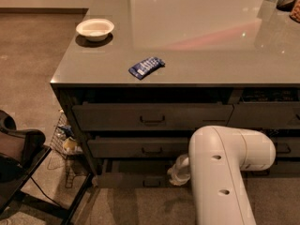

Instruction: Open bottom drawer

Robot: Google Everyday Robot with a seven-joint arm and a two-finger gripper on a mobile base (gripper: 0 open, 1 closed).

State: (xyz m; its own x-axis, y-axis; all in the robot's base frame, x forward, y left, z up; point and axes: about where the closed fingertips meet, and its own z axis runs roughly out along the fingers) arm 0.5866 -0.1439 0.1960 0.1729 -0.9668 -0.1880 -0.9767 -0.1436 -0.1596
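Observation:
The bottom drawer (125, 180) is the low, slim dark-grey front at floor level under the counter, and its small black pull (152, 183) shows just left of my gripper. The front stands a little forward of the two taller drawer fronts above it. My gripper (178, 171) is a pale shape low in front of the drawers, at the bottom drawer's right part, close to the pull. My white arm (225, 172) hides most of it.
The top drawer (152, 116) and the middle drawer (140, 147) are slightly open. A white bowl (95, 28) and a blue packet (146, 67) lie on the grey counter (201, 41). A wire basket (65, 139) and a black stand (18, 158) are at the left on the floor.

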